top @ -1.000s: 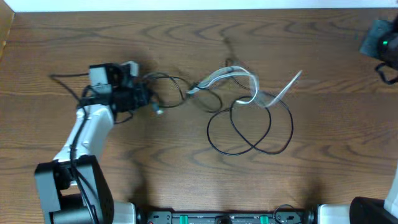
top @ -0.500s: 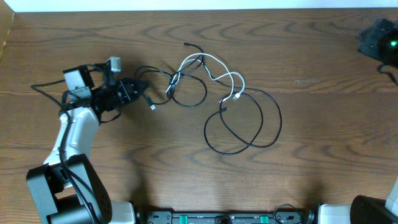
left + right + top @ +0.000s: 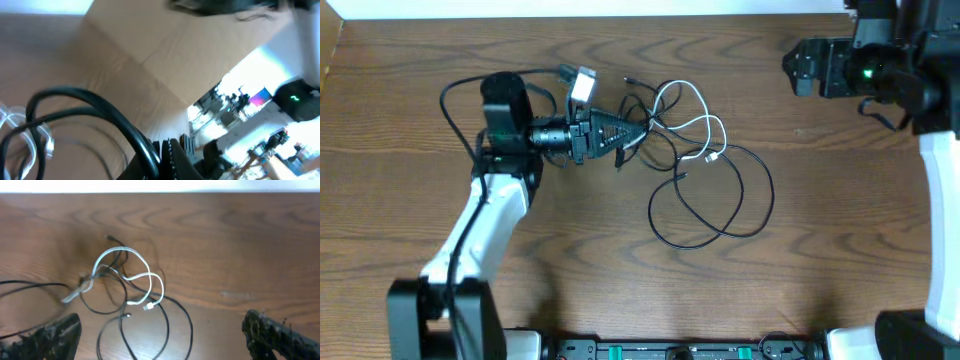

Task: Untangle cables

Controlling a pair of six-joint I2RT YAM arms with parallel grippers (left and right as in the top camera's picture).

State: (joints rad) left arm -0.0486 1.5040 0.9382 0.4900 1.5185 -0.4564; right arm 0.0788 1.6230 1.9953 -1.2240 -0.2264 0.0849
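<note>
Your left gripper (image 3: 636,133) is pressed together, its fingers (image 3: 169,156) tapering to one point that faces right across the table (image 3: 850,250). In the left wrist view a black cable (image 3: 770,192) arcs straight into that point. It looks pinched there, though that view is blurred and I can't swear to the exact spot.

Your right gripper (image 3: 800,68) is spread wide. Its two fingers (image 3: 55,332) sit at opposite bottom corners of the right wrist view with nothing between them. It hangs over the far right part of the table, faces left, and is well apart from the tangle.

There are at least three cables, two black and one white, and they cross each other just beside the left gripper's tip.

The white cable (image 3: 119,249) doubles back at that crossing. It rises in a loop toward the far edge, curves right, and comes back down toward you. Its two white ends lie side by side inside the tangle and point down and to the left.

The black cables make small loops at the crossing and then one big loop that spreads right and toward you, past the white ends. One black end (image 3: 627,79) sticks out toward the far edge, up and to the left of the white loop. A second black tip lies near the white ends.

Taken whole, the tangle's long axis runs on a slant from the left gripper's tip down to the right.
</note>
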